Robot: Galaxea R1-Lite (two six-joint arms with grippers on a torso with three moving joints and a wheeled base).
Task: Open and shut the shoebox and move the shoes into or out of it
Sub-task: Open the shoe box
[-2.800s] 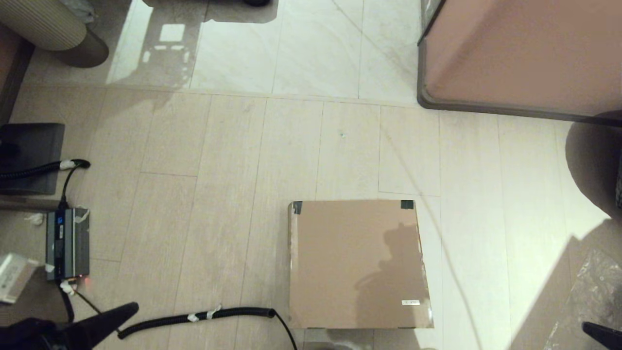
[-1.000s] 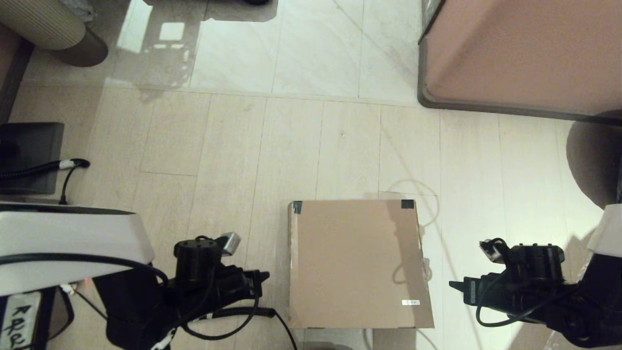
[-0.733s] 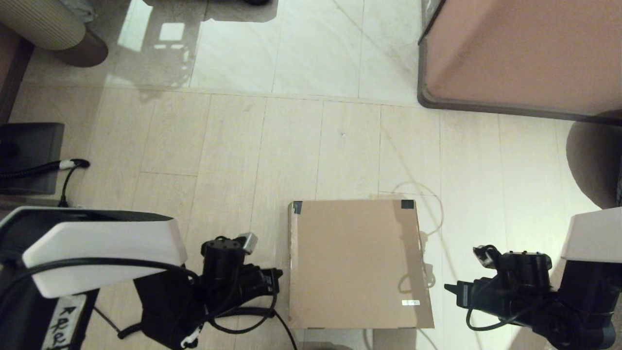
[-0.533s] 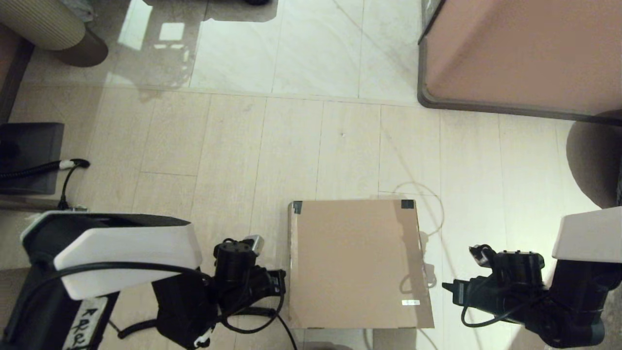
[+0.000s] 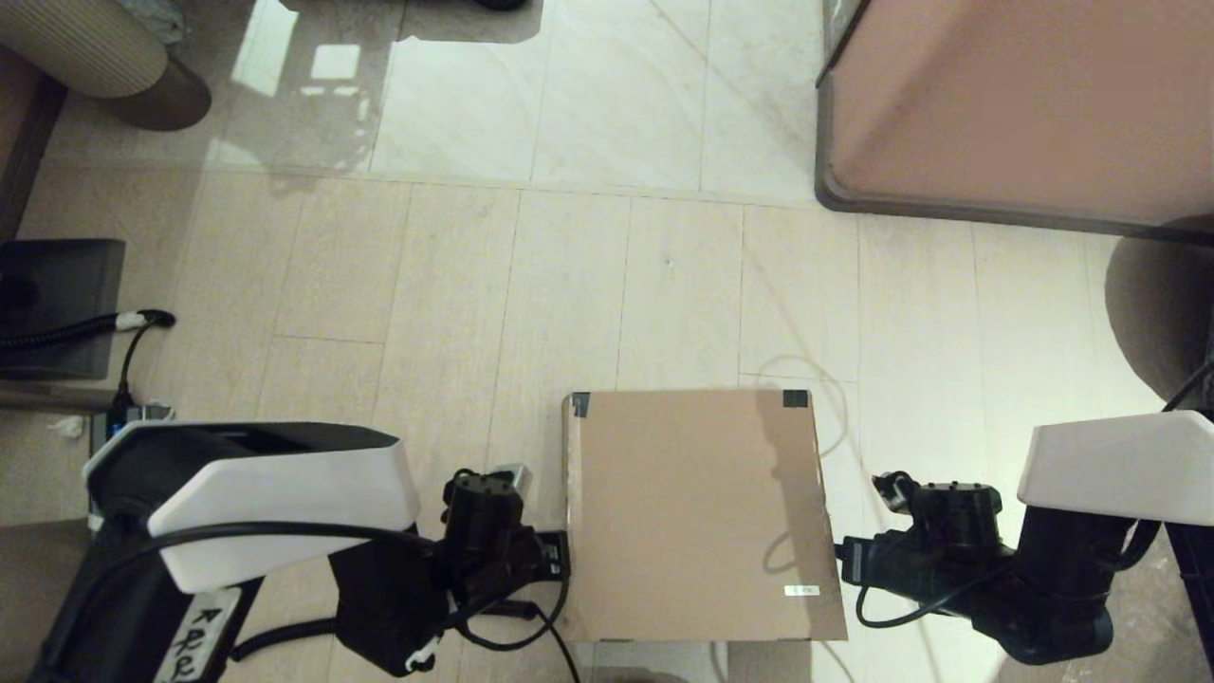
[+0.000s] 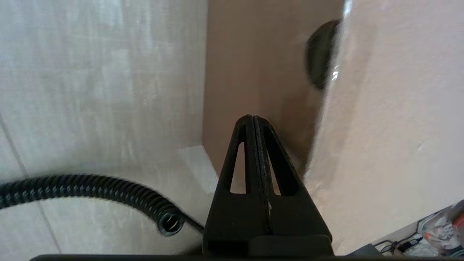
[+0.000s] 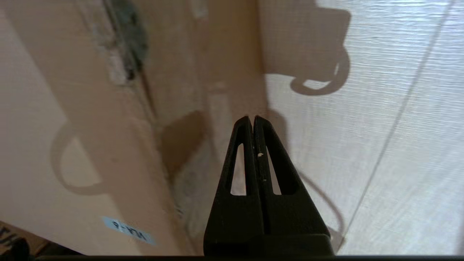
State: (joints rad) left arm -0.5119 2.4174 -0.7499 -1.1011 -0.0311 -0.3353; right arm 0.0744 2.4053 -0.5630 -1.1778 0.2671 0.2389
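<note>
The brown cardboard shoebox [image 5: 697,512] lies on the floor with its flap lid down, dark tape at its two far corners and a small white label near its front right. The shoes are hidden. My left gripper [image 5: 561,552] is shut and empty, its tip at the box's left side wall [image 6: 250,76]. My right gripper [image 5: 840,558] is shut and empty too, its tip at the box's right side near the lid edge [image 7: 188,108]. In the wrist views both pairs of black fingers [image 6: 252,119] [image 7: 252,119] are pressed together.
A large pinkish-brown block with a dark rim [image 5: 1015,104] stands at the far right. A coiled black cable [image 6: 90,188] lies on the floor by the box's front left corner. A dark device [image 5: 57,304] and cables sit at the left.
Both arms came into view from the sides and closed in on the box; the left gripper moved right to its left wall, the right gripper moved left to its right edge. The box stayed put.
</note>
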